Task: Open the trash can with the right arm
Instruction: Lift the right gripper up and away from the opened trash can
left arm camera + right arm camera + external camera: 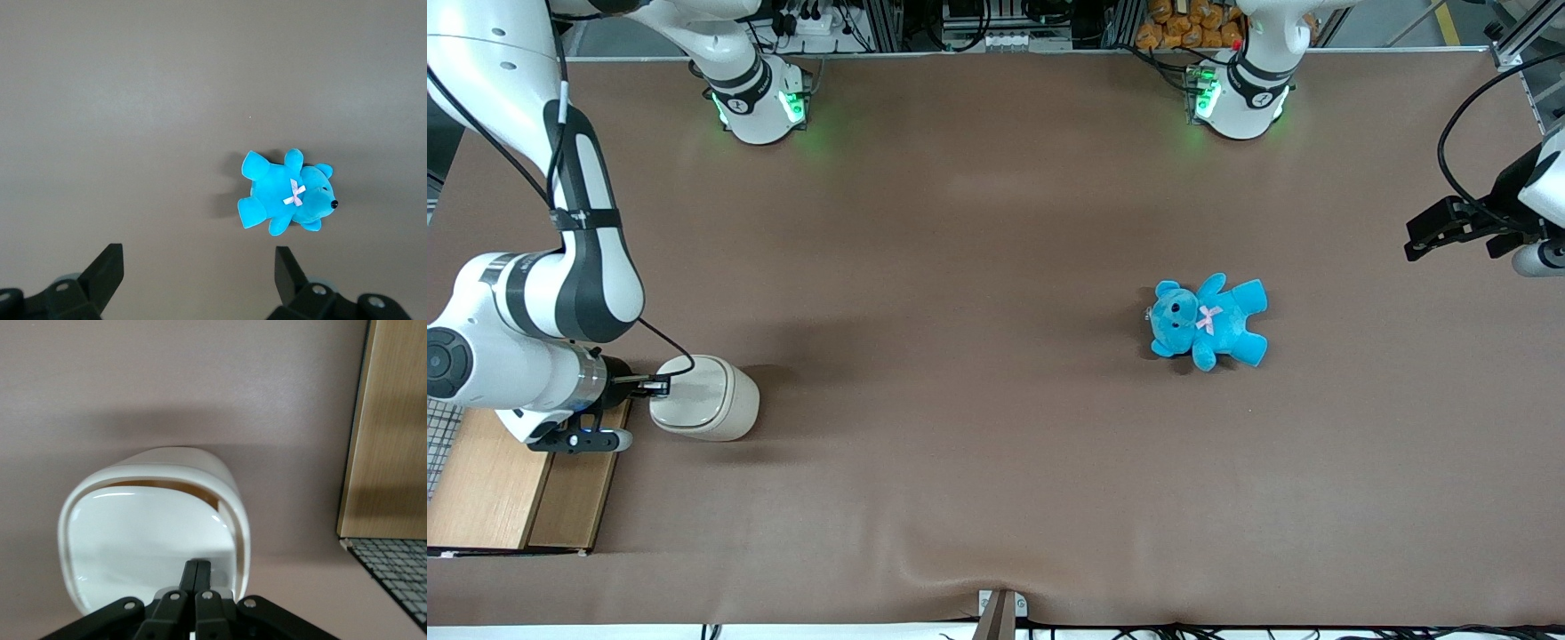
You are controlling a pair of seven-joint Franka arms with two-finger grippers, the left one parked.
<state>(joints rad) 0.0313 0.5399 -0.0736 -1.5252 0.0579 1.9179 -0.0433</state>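
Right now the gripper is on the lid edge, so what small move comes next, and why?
Probably press down a bit further on that edge. The gripper, fingers shut together, sits on the rim of the trash can lid nearest the wrist. The lid has only tipped slightly, showing a thin gap under its farther edge, so the can is barely open.

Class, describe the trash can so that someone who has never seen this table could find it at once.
Start at the brown table's working-arm end, beside the wooden-topped crate. The trash can sits there, the end effector shut on its lid's edge. It alone is cream-white and rounded.
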